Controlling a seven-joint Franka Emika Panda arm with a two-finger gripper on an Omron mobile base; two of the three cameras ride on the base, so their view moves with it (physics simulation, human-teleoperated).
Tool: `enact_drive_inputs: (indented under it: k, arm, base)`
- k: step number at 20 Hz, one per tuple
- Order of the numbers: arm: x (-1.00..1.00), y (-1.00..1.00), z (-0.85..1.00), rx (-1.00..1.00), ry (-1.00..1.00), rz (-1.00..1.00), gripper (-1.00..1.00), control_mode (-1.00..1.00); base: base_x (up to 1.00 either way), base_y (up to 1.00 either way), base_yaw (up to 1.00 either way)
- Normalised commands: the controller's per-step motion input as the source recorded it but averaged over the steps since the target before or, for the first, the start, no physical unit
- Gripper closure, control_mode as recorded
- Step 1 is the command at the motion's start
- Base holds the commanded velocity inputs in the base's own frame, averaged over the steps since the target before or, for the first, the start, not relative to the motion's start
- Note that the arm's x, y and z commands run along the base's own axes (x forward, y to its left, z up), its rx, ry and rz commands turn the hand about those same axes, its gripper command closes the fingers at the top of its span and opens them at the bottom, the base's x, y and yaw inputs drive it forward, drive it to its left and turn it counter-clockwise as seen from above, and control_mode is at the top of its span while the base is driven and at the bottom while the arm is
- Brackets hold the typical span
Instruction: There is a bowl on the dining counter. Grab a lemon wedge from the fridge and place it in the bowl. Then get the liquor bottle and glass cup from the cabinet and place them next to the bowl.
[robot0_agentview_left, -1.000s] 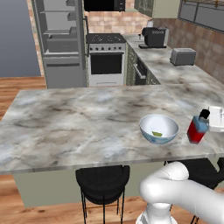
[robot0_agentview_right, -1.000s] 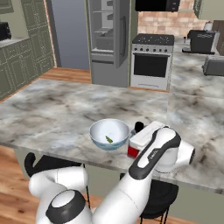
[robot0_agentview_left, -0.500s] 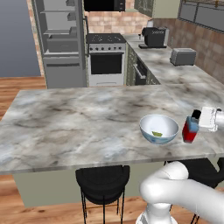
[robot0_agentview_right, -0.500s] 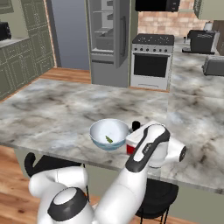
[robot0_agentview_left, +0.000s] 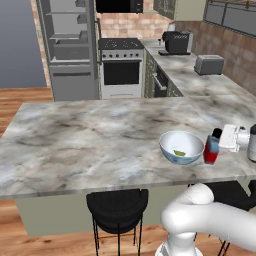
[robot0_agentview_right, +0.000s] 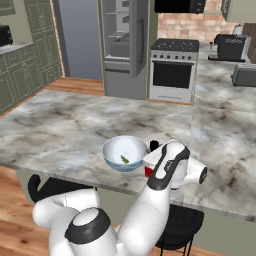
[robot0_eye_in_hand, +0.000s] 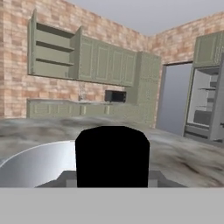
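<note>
Liquor bottle (robot0_agentview_left: 211, 150), red below and light blue above with a black cap, is seen standing on the marble tabletop (robot0_agentview_left: 90, 145), just beside the bowl (robot0_agentview_left: 181, 147) on its right side. It is gripped by the hand (robot0_agentview_left: 225, 140), whose fingers are closed on its upper part. A small lemon wedge (robot0_agentview_left: 179, 153) is seen lying inside the bowl. In the hand view the black cap (robot0_eye_in_hand: 112, 155) is very close, with the bowl rim (robot0_eye_in_hand: 35, 153) behind it. Far behind, the fridge (robot0_agentview_left: 67, 50) is seen with its door open.
</note>
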Motion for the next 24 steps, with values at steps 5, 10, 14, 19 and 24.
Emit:
enact_drive_inputs:
  k: [5,10,14,19,24]
  arm:
    - [0.26,-0.03,-0.22,-0.03,0.00,0.00,1.00,-1.00]
    - [0.27,-0.17,-0.23,-0.04,0.00,0.00,1.00,-1.00]
    - [0.32,-0.25,-0.21,-0.03,0.00,0.00,1.00,-1.00]
    - [0.31,-0.25,-0.25,0.00,0.00,0.02,1.00,-1.00]
    - [0.03,-0.19,-0.34,0.00,0.00,0.06,1.00,-1.00]
  base:
    - [0.00,0.00,0.00]
    - [0.00,0.00,0.00]
    - [0.00,0.00,0.00]
    - [0.00,0.00,0.00]
    - [0.00,0.00,0.00]
